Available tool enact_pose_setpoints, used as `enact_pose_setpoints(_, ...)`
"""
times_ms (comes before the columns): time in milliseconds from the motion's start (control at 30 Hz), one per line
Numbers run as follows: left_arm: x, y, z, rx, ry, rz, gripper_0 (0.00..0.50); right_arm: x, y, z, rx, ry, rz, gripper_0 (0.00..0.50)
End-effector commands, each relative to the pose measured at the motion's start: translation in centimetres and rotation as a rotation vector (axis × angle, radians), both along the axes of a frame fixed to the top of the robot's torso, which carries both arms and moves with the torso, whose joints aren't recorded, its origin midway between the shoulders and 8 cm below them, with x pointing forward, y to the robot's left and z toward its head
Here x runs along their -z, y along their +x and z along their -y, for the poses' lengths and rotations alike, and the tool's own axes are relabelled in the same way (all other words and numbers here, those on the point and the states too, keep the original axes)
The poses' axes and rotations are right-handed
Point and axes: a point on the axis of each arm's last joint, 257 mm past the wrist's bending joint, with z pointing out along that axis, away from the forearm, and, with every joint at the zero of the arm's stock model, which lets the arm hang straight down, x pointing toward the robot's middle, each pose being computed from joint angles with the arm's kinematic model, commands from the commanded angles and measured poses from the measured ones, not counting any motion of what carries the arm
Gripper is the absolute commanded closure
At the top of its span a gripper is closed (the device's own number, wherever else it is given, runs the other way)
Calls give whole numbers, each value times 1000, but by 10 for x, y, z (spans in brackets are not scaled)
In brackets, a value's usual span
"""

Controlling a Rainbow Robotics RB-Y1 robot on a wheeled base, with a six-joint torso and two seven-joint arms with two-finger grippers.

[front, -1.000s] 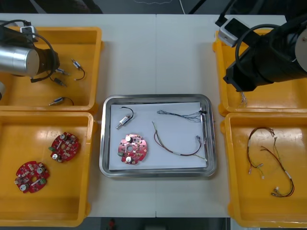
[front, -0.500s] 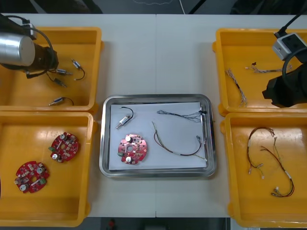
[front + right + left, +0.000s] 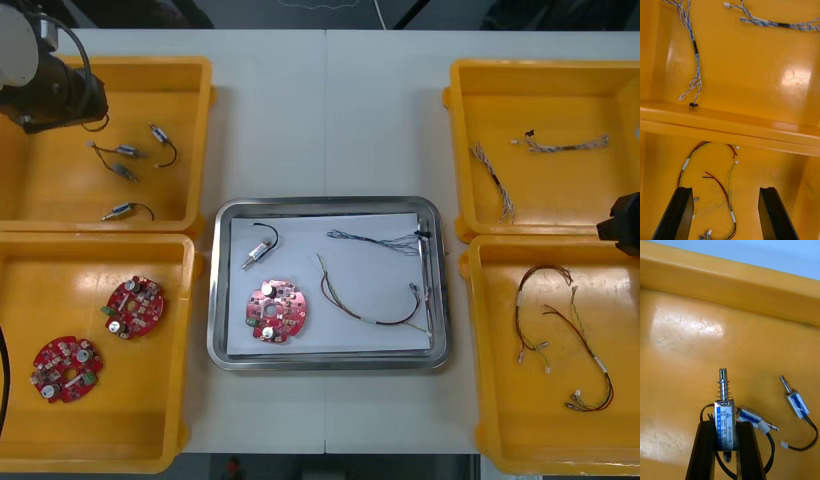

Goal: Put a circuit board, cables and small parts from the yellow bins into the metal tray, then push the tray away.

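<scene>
The light counter (image 3: 330,110) carries the metal tray (image 3: 216,300) at its middle, well apart from both sets of jaws, with a circuit board (image 3: 277,311) and loose cables (image 3: 375,240) on its white liner. I see my left jaws clenched on a small metal part (image 3: 724,408), upright between them above a yellow bin (image 3: 730,281); two spare parts (image 3: 752,415) lie just beyond them. My right jaws stand released over a red and yellow cable (image 3: 720,183), with blue and white cables (image 3: 692,56) farther out.
</scene>
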Motion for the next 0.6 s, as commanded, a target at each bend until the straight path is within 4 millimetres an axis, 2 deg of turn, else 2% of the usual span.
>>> enact_pose_setpoints(33,-38,-16,-3,29,65,15,500,-2,-16,23,55,-18,-4,0)
enact_pose_setpoints(233,-47,-45,25,69,86,-45,500,13,-32,26,69,26,-49,0)
enact_pose_setpoints(333,-50,-60,45,105,90,-62,500,23,-44,30,88,55,-78,0)
enact_pose_setpoints(467,-46,-73,70,153,107,-74,500,28,-48,35,111,58,-91,0)
enact_pose_setpoints(600,-34,-89,105,222,135,-89,500,30,-50,38,133,56,-93,0)
